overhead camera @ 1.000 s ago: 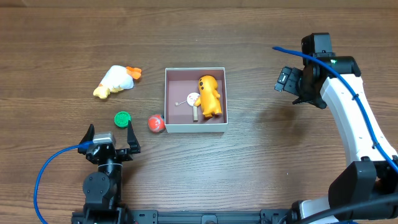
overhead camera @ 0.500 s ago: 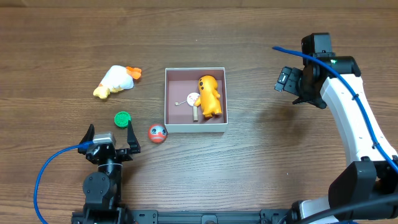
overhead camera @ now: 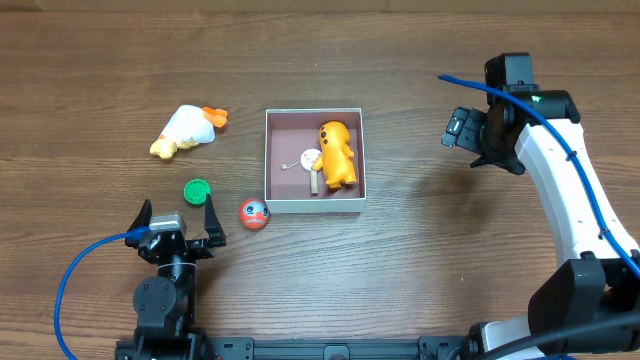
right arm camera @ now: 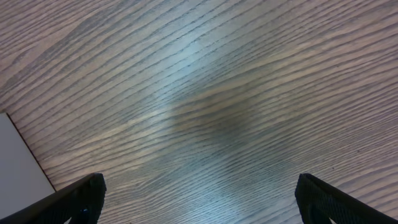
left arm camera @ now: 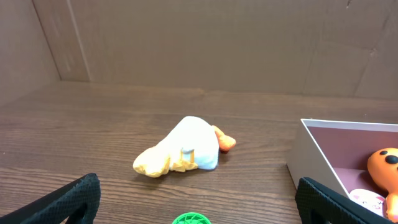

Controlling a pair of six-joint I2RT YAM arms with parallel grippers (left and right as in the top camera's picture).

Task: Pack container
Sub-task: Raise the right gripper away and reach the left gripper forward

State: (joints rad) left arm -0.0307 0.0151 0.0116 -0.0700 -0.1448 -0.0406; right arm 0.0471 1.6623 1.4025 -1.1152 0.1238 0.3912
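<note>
The container (overhead camera: 290, 135) is a shallow white-walled box with a pink floor at the table's middle. An orange toy (overhead camera: 337, 153) and a small white round piece (overhead camera: 309, 157) lie in it. Outside it, a red ball (overhead camera: 253, 213) rests by its front left corner. A green disc (overhead camera: 197, 190) and a white-and-yellow duck plush (overhead camera: 187, 129) lie further left. My left gripper (overhead camera: 177, 222) is open and empty just short of the disc (left arm camera: 191, 218), with the duck (left arm camera: 183, 152) and container wall (left arm camera: 317, 162) beyond. My right gripper (overhead camera: 462, 128) hangs open and empty right of the container.
Below the right gripper (right arm camera: 199, 199) is bare wood, with a corner of the container (right arm camera: 18, 162) at the left edge. A brown cardboard wall (left arm camera: 199, 43) closes the far side of the table. The left gripper (left arm camera: 199, 202) holds nothing.
The red ball rolled a short way toward the table's front, off the container's wall, then came to rest. Neither arm has moved.
</note>
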